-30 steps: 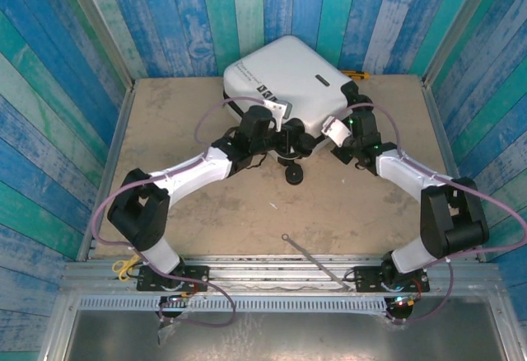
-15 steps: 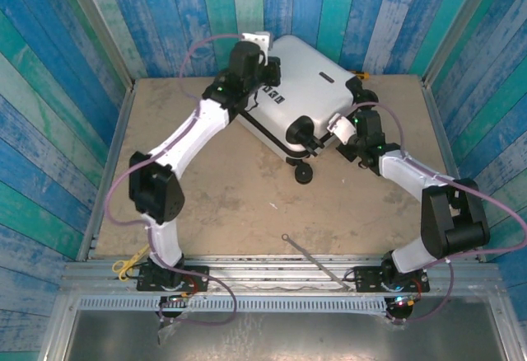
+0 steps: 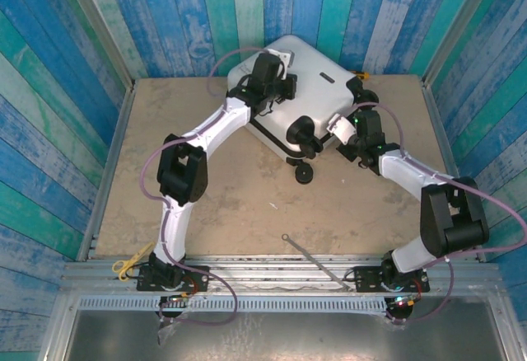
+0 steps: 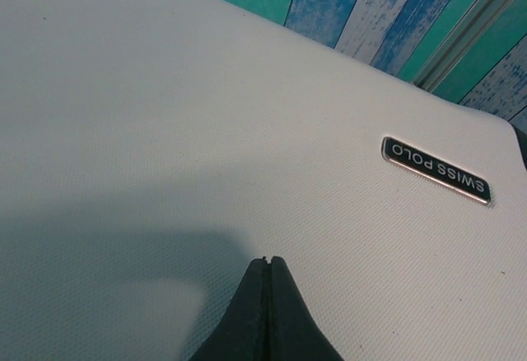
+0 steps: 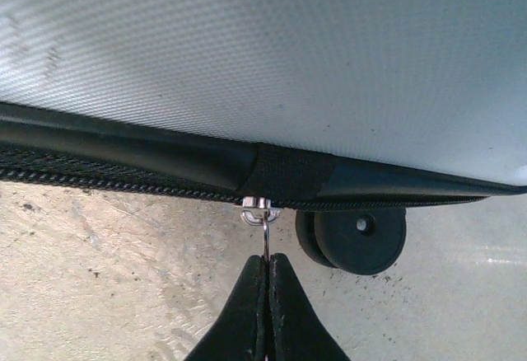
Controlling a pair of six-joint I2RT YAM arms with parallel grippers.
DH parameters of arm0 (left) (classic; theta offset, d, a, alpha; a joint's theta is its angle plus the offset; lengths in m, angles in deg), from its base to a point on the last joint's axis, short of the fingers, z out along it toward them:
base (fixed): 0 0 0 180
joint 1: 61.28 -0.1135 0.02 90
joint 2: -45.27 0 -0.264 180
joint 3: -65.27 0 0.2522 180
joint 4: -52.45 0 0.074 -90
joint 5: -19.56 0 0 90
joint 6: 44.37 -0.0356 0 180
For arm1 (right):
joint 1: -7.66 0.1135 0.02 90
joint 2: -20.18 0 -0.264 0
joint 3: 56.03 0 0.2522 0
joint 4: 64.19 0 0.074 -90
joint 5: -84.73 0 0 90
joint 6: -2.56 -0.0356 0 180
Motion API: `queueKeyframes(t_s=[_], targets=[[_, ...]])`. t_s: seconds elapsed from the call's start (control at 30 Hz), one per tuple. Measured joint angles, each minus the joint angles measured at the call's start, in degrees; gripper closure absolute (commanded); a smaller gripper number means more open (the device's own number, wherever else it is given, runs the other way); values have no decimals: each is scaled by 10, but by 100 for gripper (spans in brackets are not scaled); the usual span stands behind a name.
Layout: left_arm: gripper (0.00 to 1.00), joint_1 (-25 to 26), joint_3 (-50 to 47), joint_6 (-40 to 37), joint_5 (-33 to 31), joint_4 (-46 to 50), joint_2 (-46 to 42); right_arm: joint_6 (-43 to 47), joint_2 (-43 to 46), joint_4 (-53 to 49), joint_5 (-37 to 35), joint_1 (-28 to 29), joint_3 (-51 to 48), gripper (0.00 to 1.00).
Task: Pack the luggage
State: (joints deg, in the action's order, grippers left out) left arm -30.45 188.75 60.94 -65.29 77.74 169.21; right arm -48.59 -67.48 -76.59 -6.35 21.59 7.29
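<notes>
Left hand [image 4: 265,260] pressed together, tips at lid of case [image 3: 317,89]. Case sat upper centre on counter [image 3: 206,196], shell shut. Right hand [image 5: 267,258] pinched zip pull [image 5: 263,215] beside wheel [image 5: 362,241]. Judged: contents in, zipping left; how far zipped, unclear.

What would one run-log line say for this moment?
left tool: shut, over suitcase | right tool: shut on zipper pull

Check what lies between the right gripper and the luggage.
In the right wrist view, a thin metal zipper pull runs from the shut right gripper up to the luggage seam.
</notes>
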Motion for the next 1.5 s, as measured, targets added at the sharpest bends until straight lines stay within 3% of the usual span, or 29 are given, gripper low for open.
queueKeyframes(t_s=[0.5, 0.8, 1.5], targets=[[100, -7, -170, 12, 37, -239, -47, 8, -61, 46, 161, -76, 16, 100], [100, -9, -231, 10, 42, -323, -67, 3, -96, 45, 162, -82, 54, 100], [100, -3, -314, -2, 42, -397, -108, -18, -172, 35, 192, -106, 147, 100]])
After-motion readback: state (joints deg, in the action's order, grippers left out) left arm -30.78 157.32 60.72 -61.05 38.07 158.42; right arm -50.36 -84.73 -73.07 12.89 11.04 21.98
